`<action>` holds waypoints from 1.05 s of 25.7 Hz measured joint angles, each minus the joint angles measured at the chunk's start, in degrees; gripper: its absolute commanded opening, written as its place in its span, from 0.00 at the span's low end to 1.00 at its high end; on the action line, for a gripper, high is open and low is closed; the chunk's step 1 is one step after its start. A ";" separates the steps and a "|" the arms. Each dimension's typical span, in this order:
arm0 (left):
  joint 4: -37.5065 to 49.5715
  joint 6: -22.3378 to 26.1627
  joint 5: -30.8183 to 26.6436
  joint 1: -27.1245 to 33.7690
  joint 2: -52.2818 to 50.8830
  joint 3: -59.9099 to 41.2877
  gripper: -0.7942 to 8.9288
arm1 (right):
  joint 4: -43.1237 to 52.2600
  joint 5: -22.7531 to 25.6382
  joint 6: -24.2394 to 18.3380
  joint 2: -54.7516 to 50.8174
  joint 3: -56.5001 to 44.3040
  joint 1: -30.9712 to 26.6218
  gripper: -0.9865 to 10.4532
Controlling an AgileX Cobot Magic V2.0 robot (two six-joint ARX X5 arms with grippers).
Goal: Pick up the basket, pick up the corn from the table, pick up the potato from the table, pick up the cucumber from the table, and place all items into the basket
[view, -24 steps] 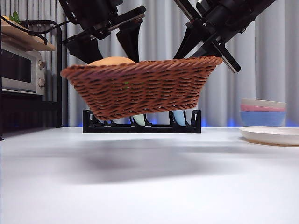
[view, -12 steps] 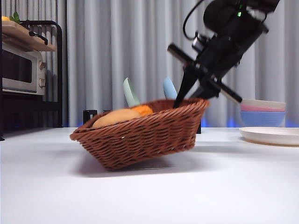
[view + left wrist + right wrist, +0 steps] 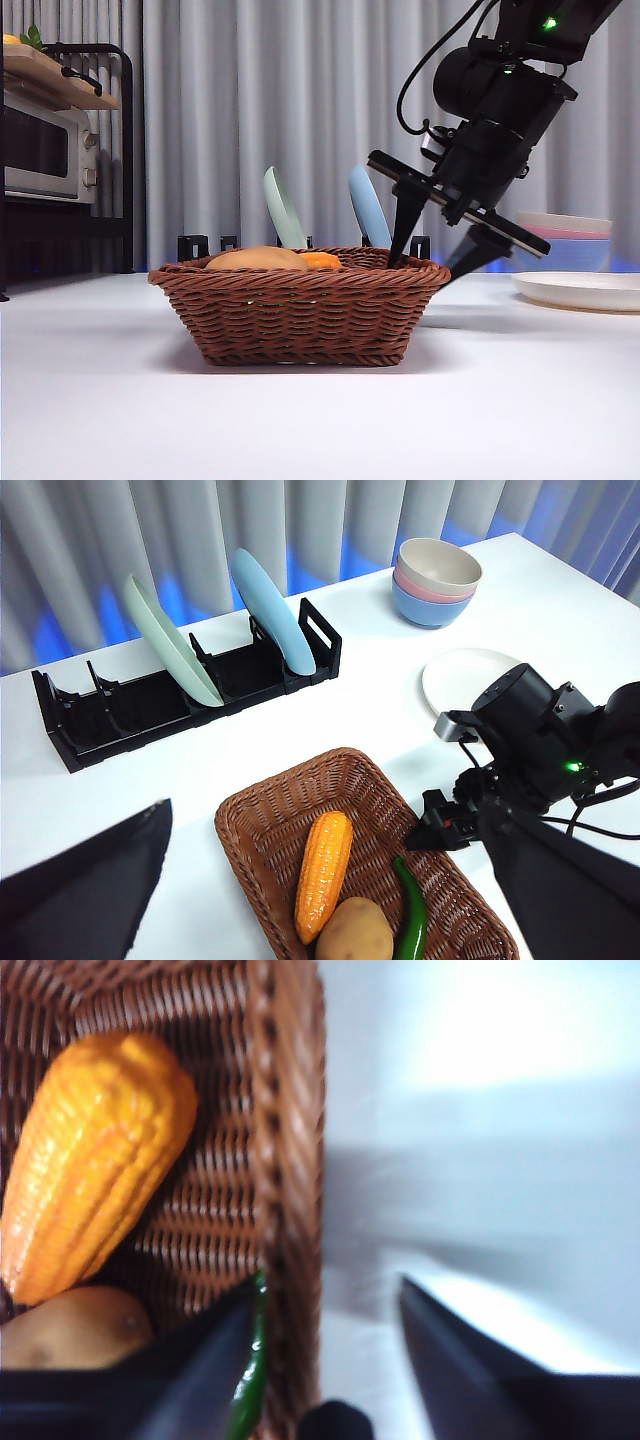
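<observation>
Basket (image 3: 300, 305) now sits flat on the worktop (image 3: 300, 420); a second ago it hung aloft, half a second ago it rested tilted. Corn (image 3: 324, 874), potato (image 3: 354, 931) and cucumber (image 3: 411, 920) lie inside. Right hand (image 3: 432, 262) straddles the rim, jaws spread, gripping nothing. Left hand (image 3: 330, 958) is withdrawn, parted, empty. Loading appears complete.

Front view low, level across tabletop (image 3: 320, 420), near basket (image 3: 300, 305), left wrist view high, looking down over basket (image 3: 290, 810), right wrist view pressed close on basket rim (image 3: 290, 1160), basket common to all three
</observation>
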 measured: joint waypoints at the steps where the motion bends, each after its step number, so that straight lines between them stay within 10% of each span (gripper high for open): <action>1: 0.00 0.28 -0.59 0.00 -0.02 0.00 0.69 | -0.02 0.11 -0.68 -0.83 0.00 -0.46 0.53; 4: -0.04 1.95 -4.81 0.00 0.00 0.00 0.54 | 0.00 2.56 -2.89 -6.73 0.00 -1.84 0.49; 7: -0.09 5.57 -10.27 0.11 0.35 0.00 0.05 | -0.11 5.07 -9.11 -15.69 0.00 -2.84 0.18; 15: 6.25 9.99 -11.63 6.93 -0.59 -4.42 0.07 | -3.39 17.92 -23.82 -32.76 0.04 -2.84 0.07; 27: 33.40 11.37 -10.40 9.03 -19.39 -39.63 0.07 | 14.69 24.15 -27.45 -54.45 -20.61 -2.08 0.07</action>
